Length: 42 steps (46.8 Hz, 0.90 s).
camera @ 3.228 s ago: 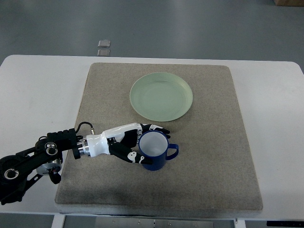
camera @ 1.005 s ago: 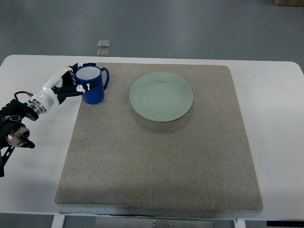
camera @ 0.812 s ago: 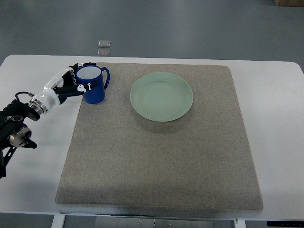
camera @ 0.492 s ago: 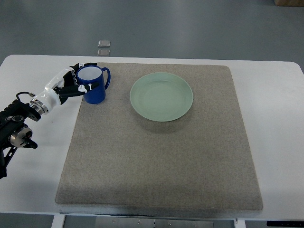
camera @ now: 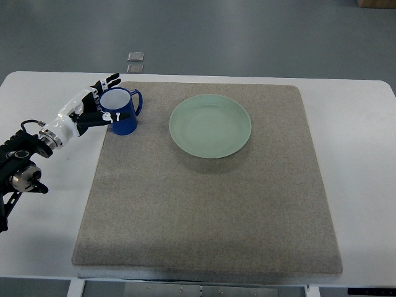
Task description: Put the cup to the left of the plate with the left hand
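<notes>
The blue cup [camera: 125, 119] stands upright on the grey mat's [camera: 210, 216] far left corner, its handle turned toward the pale green plate [camera: 210, 125], which lies a short gap to its right. My left hand [camera: 103, 99] is at the cup's left side, its arm coming in from the left edge. The fingers are spread and lifted off past the cup's far rim. The thumb still lies close against the cup's near wall. My right arm does not show.
The mat covers most of the white table [camera: 362, 161]. My left arm's dark joints [camera: 21, 167] rest over the table's left part. Two small grey squares [camera: 135, 62] lie on the floor beyond the far edge.
The hand carried the cup from the mat's near middle to the far left corner. In the last half second the fingers have uncurled from around the cup; the cup itself stays put.
</notes>
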Each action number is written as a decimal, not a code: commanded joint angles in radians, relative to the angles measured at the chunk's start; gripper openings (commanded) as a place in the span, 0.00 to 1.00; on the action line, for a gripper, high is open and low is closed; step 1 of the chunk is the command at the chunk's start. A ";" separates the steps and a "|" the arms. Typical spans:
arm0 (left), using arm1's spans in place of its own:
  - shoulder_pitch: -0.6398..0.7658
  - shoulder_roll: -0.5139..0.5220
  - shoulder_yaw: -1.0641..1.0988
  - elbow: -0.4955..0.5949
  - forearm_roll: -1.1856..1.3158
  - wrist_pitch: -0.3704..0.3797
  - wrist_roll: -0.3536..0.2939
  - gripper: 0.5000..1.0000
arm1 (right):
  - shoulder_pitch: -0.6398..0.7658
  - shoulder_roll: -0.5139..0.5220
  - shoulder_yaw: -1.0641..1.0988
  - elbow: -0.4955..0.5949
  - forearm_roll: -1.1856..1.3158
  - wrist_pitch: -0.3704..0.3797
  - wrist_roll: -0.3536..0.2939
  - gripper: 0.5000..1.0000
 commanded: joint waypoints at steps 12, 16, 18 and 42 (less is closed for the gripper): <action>-0.028 0.072 0.003 0.001 -0.134 -0.097 0.023 1.00 | 0.000 0.000 0.001 0.000 0.000 0.000 0.000 0.86; -0.037 0.106 0.003 0.005 -0.186 -0.147 0.047 1.00 | -0.001 0.000 0.001 0.000 0.000 0.000 0.000 0.86; -0.048 0.121 0.003 0.005 -0.215 -0.164 0.072 1.00 | 0.000 0.000 0.001 0.000 0.000 0.000 0.000 0.86; -0.123 0.200 -0.016 0.023 -0.652 -0.273 0.431 1.00 | 0.000 0.000 0.001 0.000 0.000 0.000 0.000 0.86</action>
